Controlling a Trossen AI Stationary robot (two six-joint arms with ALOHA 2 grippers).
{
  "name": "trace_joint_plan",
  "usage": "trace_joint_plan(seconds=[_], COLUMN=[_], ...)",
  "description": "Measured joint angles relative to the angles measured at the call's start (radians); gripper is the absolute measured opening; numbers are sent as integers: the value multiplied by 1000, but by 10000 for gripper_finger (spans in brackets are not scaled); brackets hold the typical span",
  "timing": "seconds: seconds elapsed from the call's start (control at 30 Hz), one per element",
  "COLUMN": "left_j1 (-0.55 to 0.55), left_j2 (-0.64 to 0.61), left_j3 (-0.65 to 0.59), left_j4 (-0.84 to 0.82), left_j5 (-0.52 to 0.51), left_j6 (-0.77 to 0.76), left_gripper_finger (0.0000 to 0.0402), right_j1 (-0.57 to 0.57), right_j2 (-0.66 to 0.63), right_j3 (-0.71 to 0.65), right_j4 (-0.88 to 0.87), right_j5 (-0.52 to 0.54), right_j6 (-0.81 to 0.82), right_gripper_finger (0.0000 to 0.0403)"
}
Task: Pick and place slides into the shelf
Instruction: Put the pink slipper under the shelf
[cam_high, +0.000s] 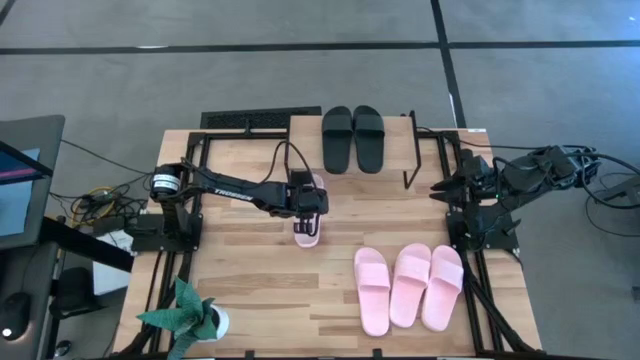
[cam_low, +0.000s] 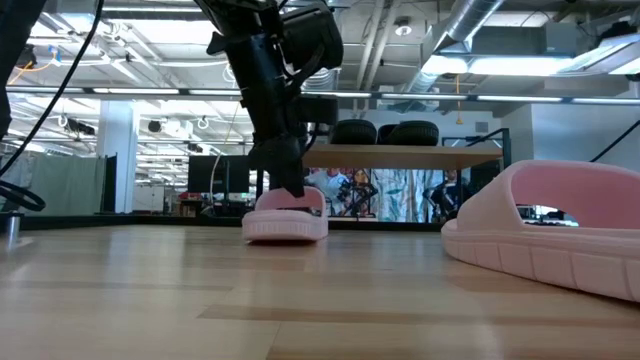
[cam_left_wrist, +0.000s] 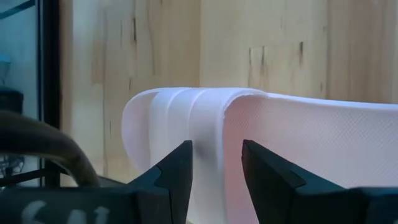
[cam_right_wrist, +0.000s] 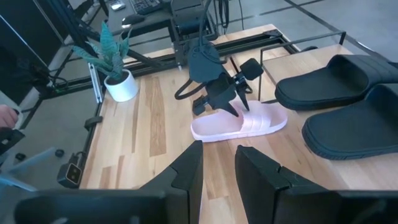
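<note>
- A pale pink slide (cam_high: 307, 232) lies sole-down on the wooden tabletop (cam_high: 250, 290), near its middle.
- The left gripper (cam_high: 306, 203) is part open at this slide's strap edge.
- The black pair (cam_high: 352, 138) sits on the shelf (cam_high: 400, 150) at the far edge.
- Three more pink slides (cam_high: 408, 286) lie side by side near the front right.
- The right gripper (cam_high: 447, 187) waits at the right edge, fingers slightly parted, holding nothing.

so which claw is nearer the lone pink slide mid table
Left. The left claw is on the lone pink slide, its fingers straddling the strap. The right claw waits at the table's right edge, well away from it.
</note>
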Motion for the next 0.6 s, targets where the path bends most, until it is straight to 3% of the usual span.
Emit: trace_joint_plan(seconds=[0.4, 0.6], left_j1=[-35, -76], left_j2=[0, -22], left_j3=[0, 15], left_j4=[-4, -49], left_j5=[-36, -134], left_j6=[-11, -41], left_gripper_finger=[129, 129], right_j1=[0, 0], right_j2=[0, 0], right_j3=[0, 0], right_j4=[-9, -26], right_j5=[0, 0], right_j6=[-1, 0], right_gripper_finger=[82, 82])
